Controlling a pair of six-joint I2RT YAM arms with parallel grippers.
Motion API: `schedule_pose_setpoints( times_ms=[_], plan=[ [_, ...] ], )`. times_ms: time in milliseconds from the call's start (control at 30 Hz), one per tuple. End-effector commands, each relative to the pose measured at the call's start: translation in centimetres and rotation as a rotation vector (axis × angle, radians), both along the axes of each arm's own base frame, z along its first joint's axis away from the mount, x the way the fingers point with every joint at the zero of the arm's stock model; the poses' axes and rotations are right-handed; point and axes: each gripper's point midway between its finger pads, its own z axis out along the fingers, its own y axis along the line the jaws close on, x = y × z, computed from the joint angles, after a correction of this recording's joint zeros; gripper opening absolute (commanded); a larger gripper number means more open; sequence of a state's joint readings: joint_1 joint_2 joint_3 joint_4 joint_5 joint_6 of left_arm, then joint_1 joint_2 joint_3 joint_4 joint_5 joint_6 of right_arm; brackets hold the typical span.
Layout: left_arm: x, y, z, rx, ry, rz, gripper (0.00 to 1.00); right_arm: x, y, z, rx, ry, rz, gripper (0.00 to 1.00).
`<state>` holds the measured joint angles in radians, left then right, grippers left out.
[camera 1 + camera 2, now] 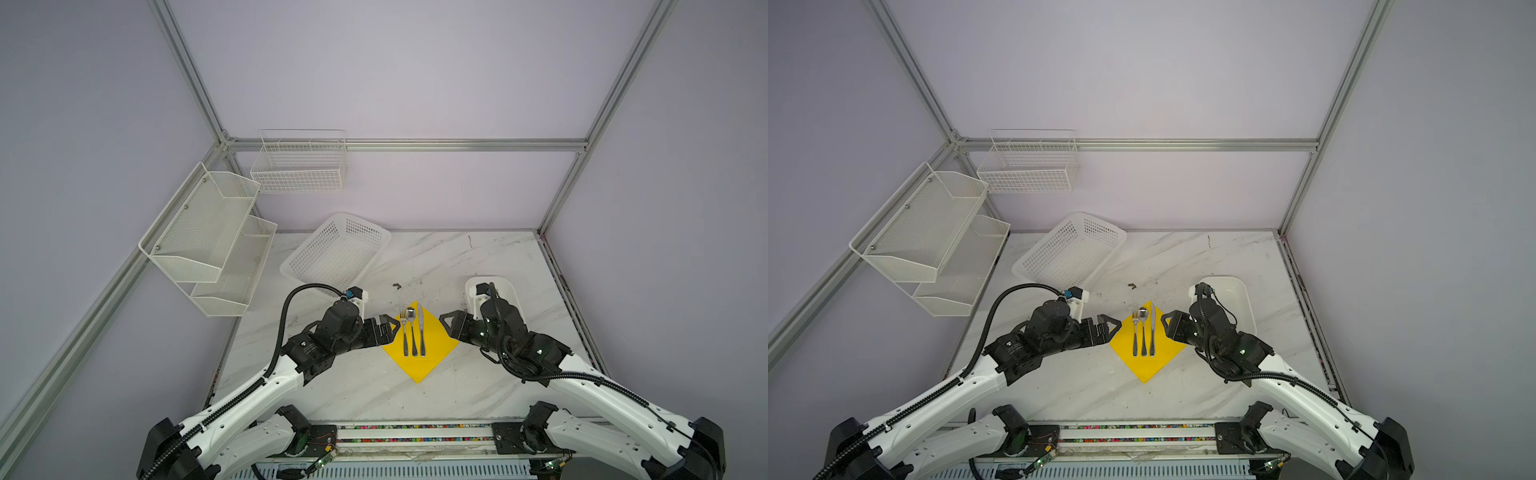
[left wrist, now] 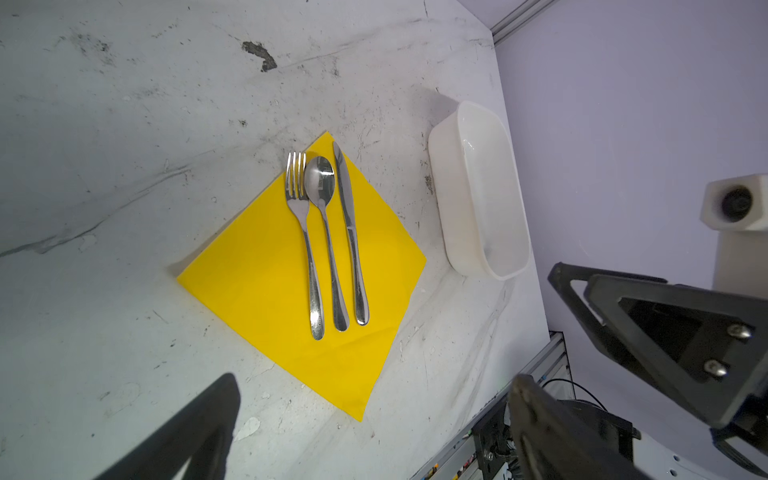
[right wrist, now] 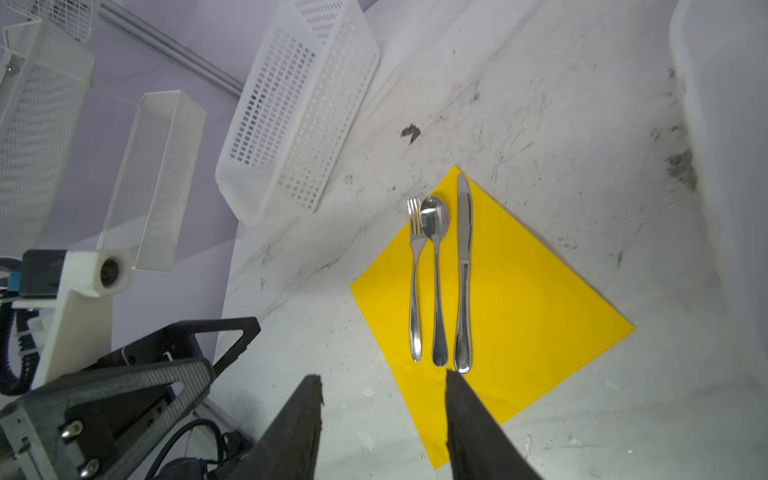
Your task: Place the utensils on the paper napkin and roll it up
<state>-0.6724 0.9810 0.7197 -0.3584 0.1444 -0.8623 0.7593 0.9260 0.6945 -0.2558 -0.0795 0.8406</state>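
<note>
The left gripper (image 1: 391, 327), spread wide and empty, sits at the left corner of a yellow napkin (image 1: 434, 353). The right gripper (image 1: 445, 325), also apart and empty, is at its right corner. Between them a fork (image 1: 404, 334), spoon (image 1: 413, 336) and knife (image 1: 422, 332) lie side by side on the napkin. Beneath is a scuffed white marble table (image 1: 365, 390), enclosed by pale lilac walls (image 1: 415, 83).

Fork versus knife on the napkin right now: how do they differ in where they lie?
In both top views the fork lies left of the spoon, the knife right of it. The fork's tines overhang the paper napkin's edge; the knife's tip lies on the paper. Both are silver, parallel, handles pointing the same way, neither gripped.
</note>
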Motion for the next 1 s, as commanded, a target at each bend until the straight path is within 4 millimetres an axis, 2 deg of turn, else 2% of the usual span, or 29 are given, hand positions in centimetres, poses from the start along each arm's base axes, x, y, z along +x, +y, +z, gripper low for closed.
schedule_pose_setpoints(
  times_ms=[0,133,267,500,700,833,967],
  plan=[
    [-0.9,-0.8,-0.9,-0.032,0.023,-0.041,1.00,-1.9,2.1,-0.8,0.146,0.105,0.078,0.45],
    [-1.5,-0.9,-2.0,-0.023,0.046,-0.069,0.99,-3.8,3.1,-4.0,0.178,0.253,0.101,0.41],
    [-1.7,-0.9,-2.9,-0.013,0.058,-0.074,0.98,-5.2,2.9,-5.3,0.159,0.298,0.060,0.41],
    [-1.5,-1.5,-3.7,-0.007,0.084,-0.094,0.97,-7.9,5.0,-8.8,0.143,0.405,0.060,0.42],
    [-1.3,-1.8,-3.9,0.001,0.092,-0.099,0.96,-8.9,6.8,-10.7,0.129,0.441,0.084,0.44],
    [-1.4,-1.8,-4.2,0.007,0.097,-0.109,0.96,-9.1,6.2,-12.2,0.112,0.462,0.055,0.45],
    [-1.7,-2.3,-4.9,0.011,0.124,-0.137,0.96,-9.1,5.9,-12.9,0.164,0.476,0.027,0.45]
  ],
)
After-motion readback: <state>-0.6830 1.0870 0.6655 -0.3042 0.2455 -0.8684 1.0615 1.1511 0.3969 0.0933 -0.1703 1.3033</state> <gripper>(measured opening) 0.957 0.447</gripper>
